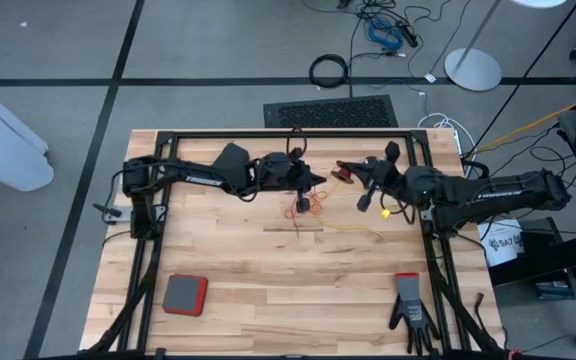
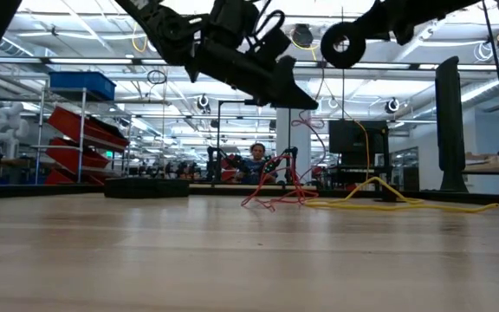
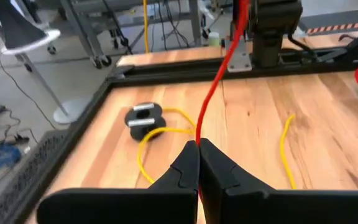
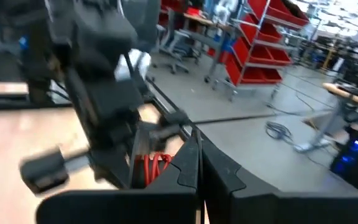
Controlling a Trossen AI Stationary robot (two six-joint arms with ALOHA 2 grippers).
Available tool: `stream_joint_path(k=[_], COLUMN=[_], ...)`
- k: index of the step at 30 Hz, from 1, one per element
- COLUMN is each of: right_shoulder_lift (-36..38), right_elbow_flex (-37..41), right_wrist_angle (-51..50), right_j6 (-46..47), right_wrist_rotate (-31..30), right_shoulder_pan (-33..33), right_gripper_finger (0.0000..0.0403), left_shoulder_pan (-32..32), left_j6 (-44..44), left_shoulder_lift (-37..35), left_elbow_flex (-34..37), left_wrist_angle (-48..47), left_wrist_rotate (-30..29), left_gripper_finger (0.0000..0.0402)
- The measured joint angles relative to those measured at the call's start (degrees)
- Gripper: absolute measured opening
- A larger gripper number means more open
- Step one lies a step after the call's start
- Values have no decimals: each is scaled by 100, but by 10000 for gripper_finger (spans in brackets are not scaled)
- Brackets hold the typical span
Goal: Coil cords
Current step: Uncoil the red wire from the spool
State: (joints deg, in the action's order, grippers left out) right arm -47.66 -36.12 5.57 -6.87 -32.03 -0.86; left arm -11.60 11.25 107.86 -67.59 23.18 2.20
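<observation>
**Wooden table, 2 cords uncoiled, both grippers closed above the far middle**

Pale wooden planks framed by black rails form the work surface, and a workshop with red shelving is seen beyond it in the low view. Both arms are reached in towards the far middle of the table, and their tips are brought near each other.

The left gripper (image 1: 316,181) is held above the wood with its fingers pressed together. In the left wrist view the reddish-orange cord (image 3: 219,74) is seen pinched between them, running taut away from the tips. In the low view this cord is seen dropping from the gripper to a loose red tangle (image 2: 271,198) on the table, just right of centre.

The right gripper (image 1: 356,172) is also raised, and its fingers are closed flat against each other. A few red loops (image 4: 154,165) are seen just beyond its tips; whether they are gripped cannot be told.

The yellow cord (image 1: 353,228) is spread uncoiled over the wood, right of the red tangle and nearer than both grippers. A black reel (image 3: 143,118) with pale ends is seen with yellow cord looping around it. In the low view, 1 round black reel is shown high above the table beside the right arm; what holds it there cannot be told.

A red-and-grey pad (image 1: 185,294) lies at the near left, and a black glove (image 1: 409,310) lies at the near right, both well apart from the cords.
</observation>
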Motion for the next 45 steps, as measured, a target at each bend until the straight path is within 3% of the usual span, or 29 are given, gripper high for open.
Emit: stream_joint_path(k=[9, 15, 28, 38, 45], right_shoulder_lift=[-139, -602, -1224, -1210, -1071], right_elbow_flex=[0, -2, 0, 0, 0], right_wrist_angle=[852, 1372, 967, 288, 11], right_j6=[-162, -579, -743, -533, -468], right_wrist_rotate=[150, -397, -704, -705, -700], right_shoulder_pan=[3, 58, 511, 608, 606], right_gripper_finger=[0, 0, 0, 0, 0], left_shoulder_pan=[286, 567, 846, 841, 835], left_j6=[-241, -191, -35, 478, 925], left_shoulder_lift=[539, 680, 673, -58, -714], left_elbow_flex=[-147, -441, -579, -575, -575], left_wrist_angle=[577, 641, 586, -538, -1776], left_wrist_rotate=[156, 205, 424, 319, -494], left_gripper_finger=[0, 0, 0, 0, 0])
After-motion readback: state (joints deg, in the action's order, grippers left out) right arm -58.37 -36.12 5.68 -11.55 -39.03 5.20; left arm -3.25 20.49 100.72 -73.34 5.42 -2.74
